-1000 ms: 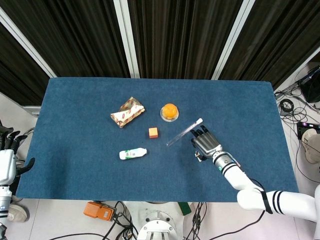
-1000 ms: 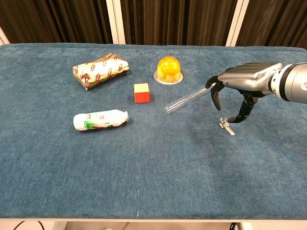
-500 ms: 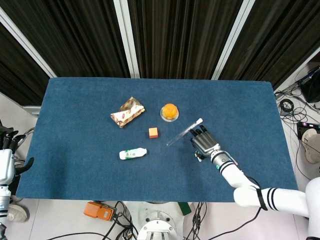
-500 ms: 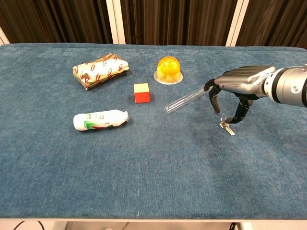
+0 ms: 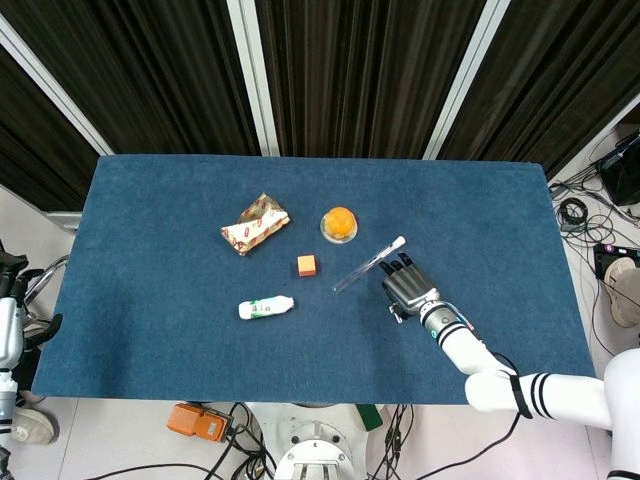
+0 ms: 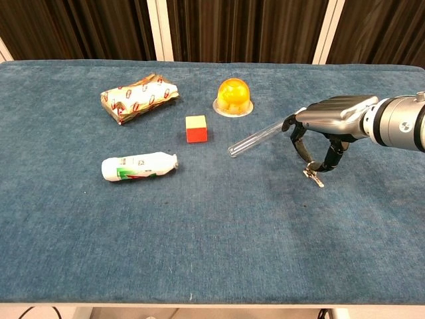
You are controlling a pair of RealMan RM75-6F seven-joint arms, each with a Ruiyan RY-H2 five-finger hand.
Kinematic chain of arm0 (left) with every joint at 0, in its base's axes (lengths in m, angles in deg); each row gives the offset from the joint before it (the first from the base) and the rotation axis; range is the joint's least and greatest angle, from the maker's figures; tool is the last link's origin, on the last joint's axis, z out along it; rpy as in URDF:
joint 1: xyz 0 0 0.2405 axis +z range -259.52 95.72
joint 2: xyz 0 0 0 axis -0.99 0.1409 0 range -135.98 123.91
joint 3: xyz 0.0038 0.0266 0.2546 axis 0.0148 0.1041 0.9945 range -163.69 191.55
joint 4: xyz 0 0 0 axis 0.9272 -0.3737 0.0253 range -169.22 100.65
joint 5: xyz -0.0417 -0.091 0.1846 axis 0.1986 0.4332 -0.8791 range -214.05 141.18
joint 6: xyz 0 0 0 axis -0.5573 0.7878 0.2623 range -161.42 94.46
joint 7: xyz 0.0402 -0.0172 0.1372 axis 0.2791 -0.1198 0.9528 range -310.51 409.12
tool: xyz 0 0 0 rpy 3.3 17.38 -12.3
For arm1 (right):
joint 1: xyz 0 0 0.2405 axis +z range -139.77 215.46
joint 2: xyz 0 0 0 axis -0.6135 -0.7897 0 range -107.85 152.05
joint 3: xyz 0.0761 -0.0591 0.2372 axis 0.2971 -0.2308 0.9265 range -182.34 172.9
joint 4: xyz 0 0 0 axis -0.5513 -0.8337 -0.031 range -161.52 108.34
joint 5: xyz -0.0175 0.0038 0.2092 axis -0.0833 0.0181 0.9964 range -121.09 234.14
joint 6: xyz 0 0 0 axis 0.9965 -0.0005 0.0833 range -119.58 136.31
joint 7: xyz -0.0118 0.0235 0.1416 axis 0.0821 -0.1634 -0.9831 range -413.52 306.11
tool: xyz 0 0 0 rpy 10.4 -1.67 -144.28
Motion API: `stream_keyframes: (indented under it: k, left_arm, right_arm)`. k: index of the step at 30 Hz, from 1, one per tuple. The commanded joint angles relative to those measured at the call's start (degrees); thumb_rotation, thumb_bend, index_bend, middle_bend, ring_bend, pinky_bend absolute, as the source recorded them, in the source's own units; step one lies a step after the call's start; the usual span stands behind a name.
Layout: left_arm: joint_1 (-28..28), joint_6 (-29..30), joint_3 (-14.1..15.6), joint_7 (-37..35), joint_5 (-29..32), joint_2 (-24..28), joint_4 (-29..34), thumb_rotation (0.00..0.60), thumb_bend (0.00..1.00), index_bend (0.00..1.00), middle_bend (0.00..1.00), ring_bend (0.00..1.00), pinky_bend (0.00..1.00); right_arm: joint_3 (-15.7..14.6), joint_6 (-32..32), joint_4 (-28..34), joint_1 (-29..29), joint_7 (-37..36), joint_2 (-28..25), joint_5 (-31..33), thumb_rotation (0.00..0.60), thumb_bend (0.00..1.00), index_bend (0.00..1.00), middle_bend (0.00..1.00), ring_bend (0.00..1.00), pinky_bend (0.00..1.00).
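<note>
My right hand (image 6: pixel 330 117) hangs palm down over a small bunch of keys (image 6: pixel 314 175) on the blue cloth. Its thumb and one finger curl down and pinch the key ring, while the keys still lie on the cloth. In the head view the same right hand (image 5: pixel 408 286) covers most of the keys (image 5: pixel 397 316). A clear test tube (image 6: pixel 257 138) lies just left of the hand, its capped end close to the fingers. My left hand (image 5: pixel 10 320) is off the table at the far left, holding nothing, and only partly in view.
On the blue table (image 6: pixel 212 252) lie an orange jelly cup (image 6: pixel 234 96), a red and yellow cube (image 6: pixel 196 128), a small white bottle (image 6: pixel 138 165) on its side and a patterned snack packet (image 6: pixel 139 97). Black curtains stand behind the far edge.
My right hand has come down onto the keys and its thumb and finger have closed on the ring. My left hand has stayed about where it was at the left edge.
</note>
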Motion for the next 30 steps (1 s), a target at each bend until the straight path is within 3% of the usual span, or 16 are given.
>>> stream_keyframes:
  k: [1, 7, 17, 24, 30]
  left_arm:
    - [0.0, 0.0, -0.1, -0.1, 0.1, 0.1, 0.1, 0.600, 0.22, 0.22, 0.12, 0.03, 0.07]
    - [0.1, -0.1, 0.0, -0.2, 0.1, 0.2, 0.2, 0.600, 0.22, 0.22, 0.12, 0.03, 0.07]
    - [0.1, 0.1, -0.4, -0.8, 0.2, 0.2, 0.1, 0.600, 0.22, 0.22, 0.12, 0.03, 0.07]
    - [0.2, 0.0, -0.4, -1.3, 0.3, 0.1, -0.3, 0.600, 0.22, 0.22, 0.12, 0.03, 0.07]
    - [0.1, 0.0, -0.3, -0.8, 0.0, 0.0, -0.2, 0.600, 0.22, 0.22, 0.12, 0.03, 0.07]
  right_arm:
    - [-0.3, 0.1, -0.1, 0.3, 0.3, 0.0, 0.3, 0.600, 0.55, 0.64, 0.14, 0.18, 0.10]
    - [-0.5, 0.5, -0.1, 0.8, 0.2, 0.4, 0.5, 0.600, 0.55, 0.65, 0.14, 0.18, 0.10]
    - [-0.1, 2.1, 2.7, 1.0, -1.1, -1.0, -2.2, 0.600, 0.65, 0.73, 0.14, 0.19, 0.11]
    - [2.5, 3.9, 10.2, 1.4, -3.0, -5.6, -4.9, 0.600, 0.65, 0.74, 0.14, 0.19, 0.11]
    - [5.5, 4.7, 16.2, 3.7, -2.0, -9.8, -2.4, 0.600, 0.65, 0.74, 0.14, 0.19, 0.11]
